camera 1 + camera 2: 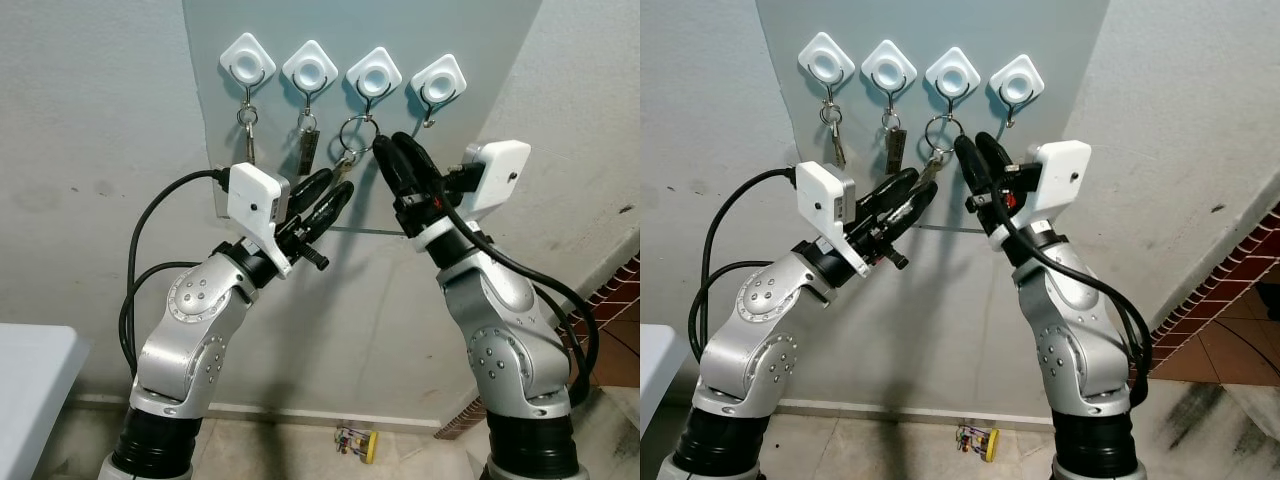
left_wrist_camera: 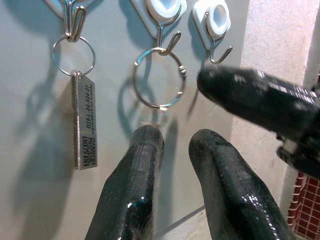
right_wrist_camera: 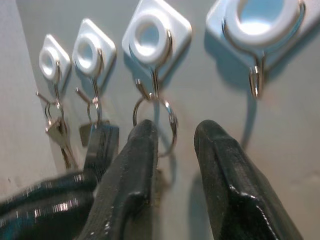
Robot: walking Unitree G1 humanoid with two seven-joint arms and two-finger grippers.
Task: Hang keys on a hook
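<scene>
**Both tools up at the hook board, key ring on third hook**

Room to move: four white diamond-shaped wall hooks with metal J-wires sit in a row on a pale grey-blue panel (image 1: 480, 60). The fourth hook (image 1: 438, 80), on the robot's right end, is bare. First hook (image 1: 247, 62) carries a small ring with keys (image 1: 248, 128); second hook (image 1: 310, 70) carries a ring with a flat metal tag (image 2: 84, 120) printed with text and a square code. Little free space around the third hook (image 1: 373, 75): both tools crowd in just below it, and the tag hangs just beside on the left.

Task thing: large thin silver wire key ring (image 2: 159, 79), hanging from the third hook's wire, top of the loop seated in the hook bend. Keys (image 1: 345, 162) dangle below the ring, partly hidden behind the black fingers.

Left tool (image 1: 325, 198): fingers slightly apart, nothing between them, tips just under the ring, pointing up at the panel. Right tool (image 1: 398, 148): fingers parted with a clear gap, empty, tips beside the ring's lower right edge; contact cannot be told.

Surroundings: rough whitish plaster wall (image 1: 90, 150), red brick strip (image 1: 620, 300) low on the right, corner of a white worktop (image 1: 30, 370) low left, small colourful object (image 1: 356, 440) on the tiled floor (image 1: 300, 450) by the wall base.
</scene>
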